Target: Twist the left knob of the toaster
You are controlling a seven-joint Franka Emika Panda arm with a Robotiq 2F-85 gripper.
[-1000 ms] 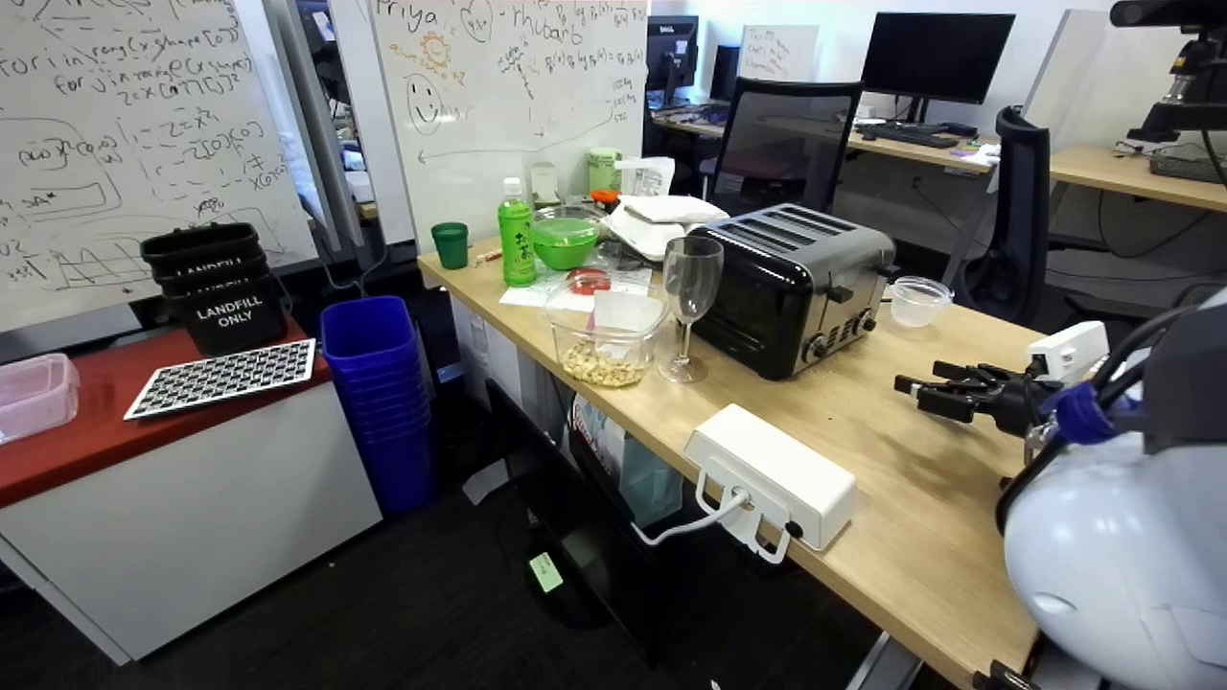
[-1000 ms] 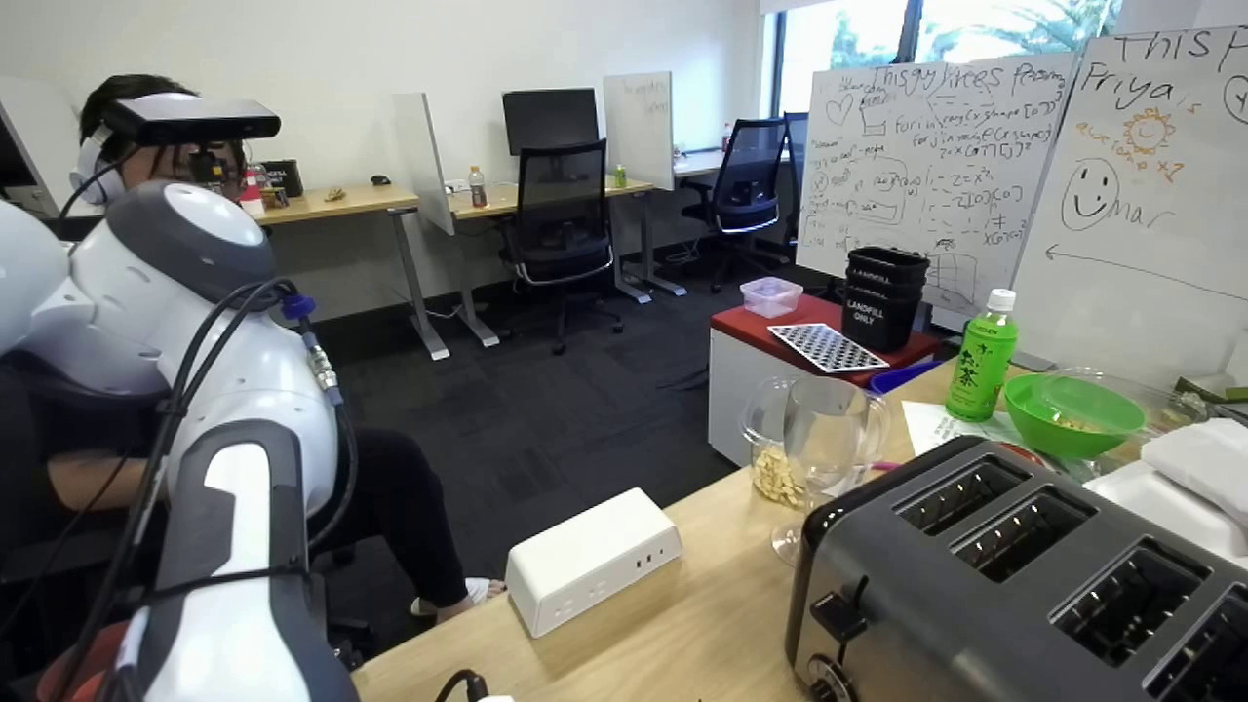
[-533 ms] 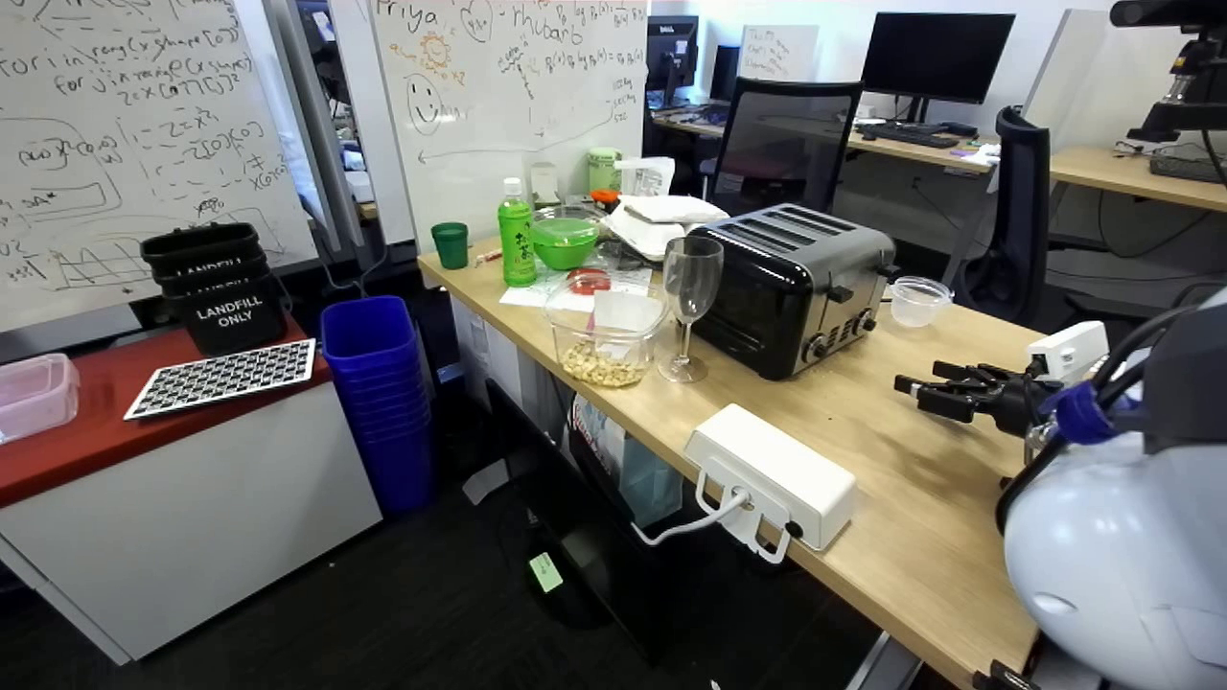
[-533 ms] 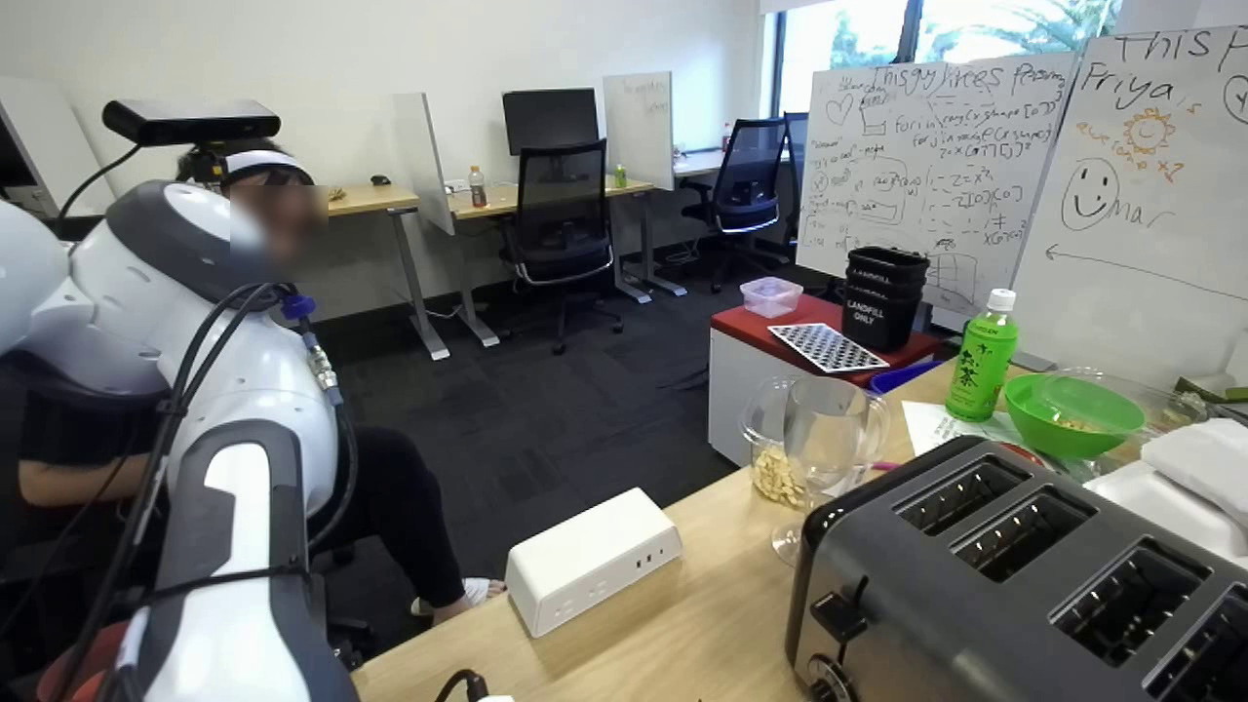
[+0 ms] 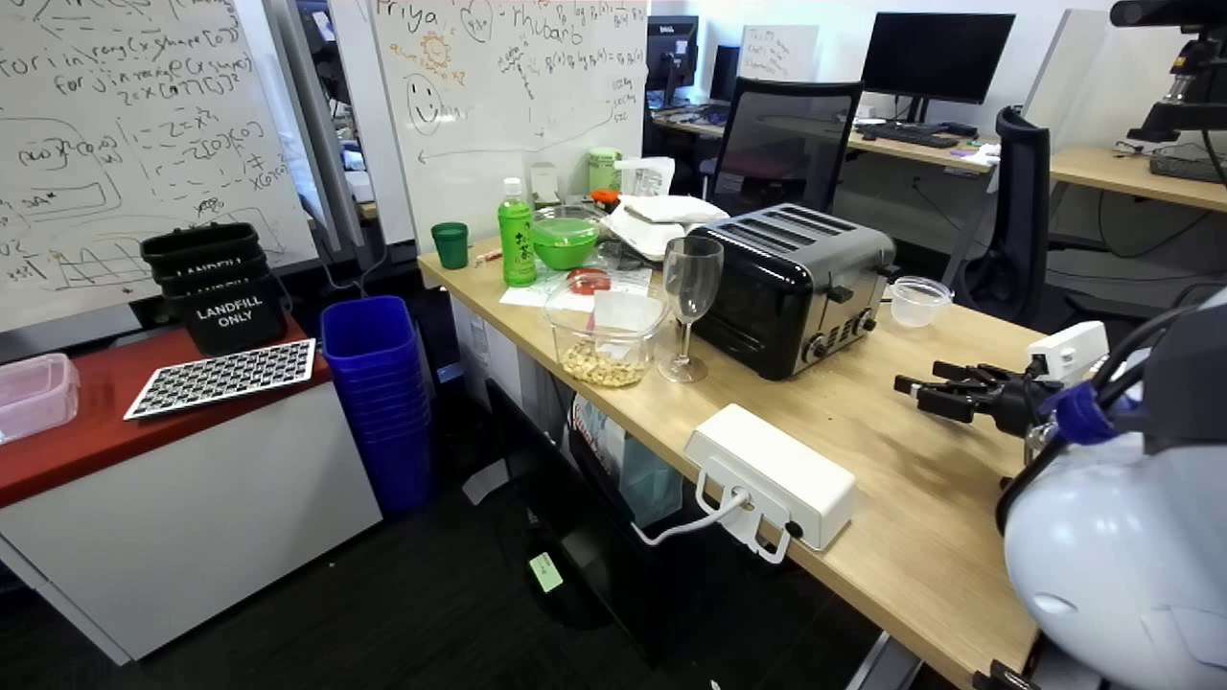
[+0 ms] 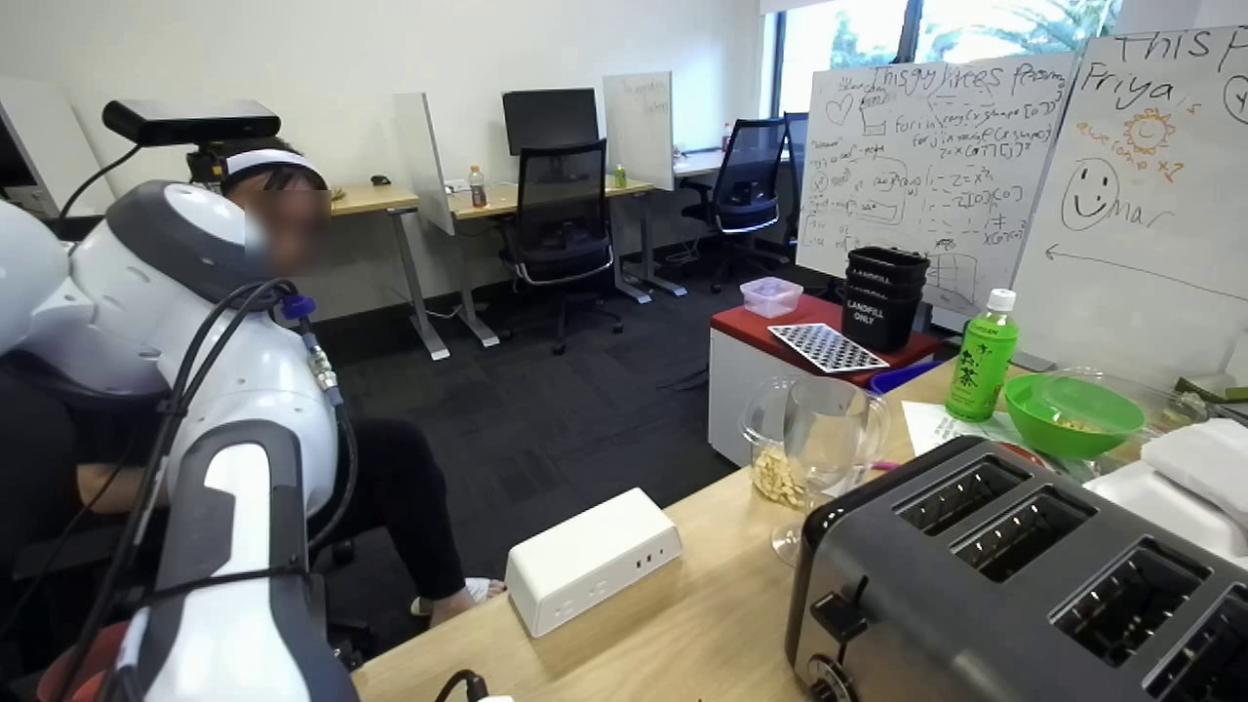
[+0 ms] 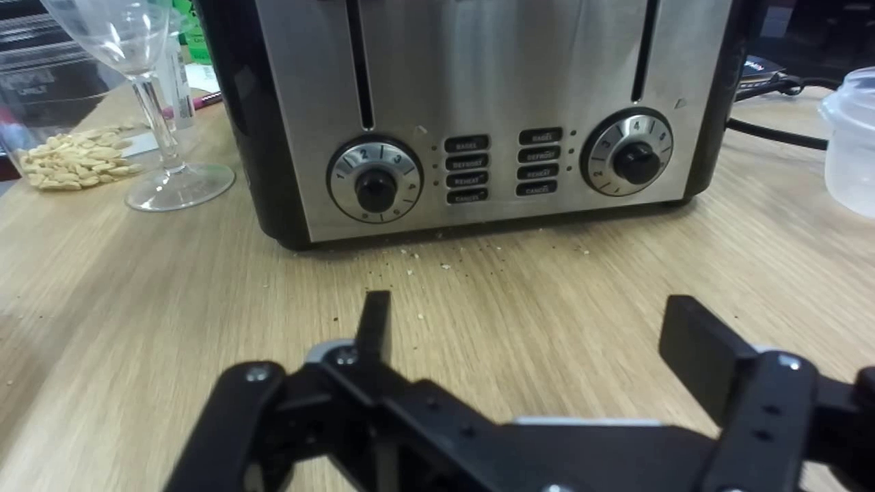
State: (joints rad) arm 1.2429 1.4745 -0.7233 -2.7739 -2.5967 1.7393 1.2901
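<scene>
The black toaster with a silver front and top (image 7: 506,61) stands on the wooden table, also in both exterior views (image 5: 767,287) (image 6: 975,604). In the wrist view its left knob (image 7: 375,190) is a black centre on a silver numbered dial. This knob also shows in both exterior views (image 5: 817,347) (image 6: 829,676), cut by the bottom edge in one. My gripper (image 7: 526,301) is open and empty, in front of the toaster and apart from it, with both knobs beyond its fingertips. In an exterior view the gripper (image 5: 922,383) is low above the table.
A wine glass (image 7: 171,179) and a clear container of nuts (image 7: 78,160) stand left of the toaster. A clear plastic tub (image 7: 854,150) is at its right. The right knob (image 7: 636,162) has a matching dial. A white socket box (image 5: 772,470) sits at the table edge.
The arm, gripper and toaster have not visibly moved. Only the person seated behind the arm has shifted, the head moving to the right in an exterior view.
</scene>
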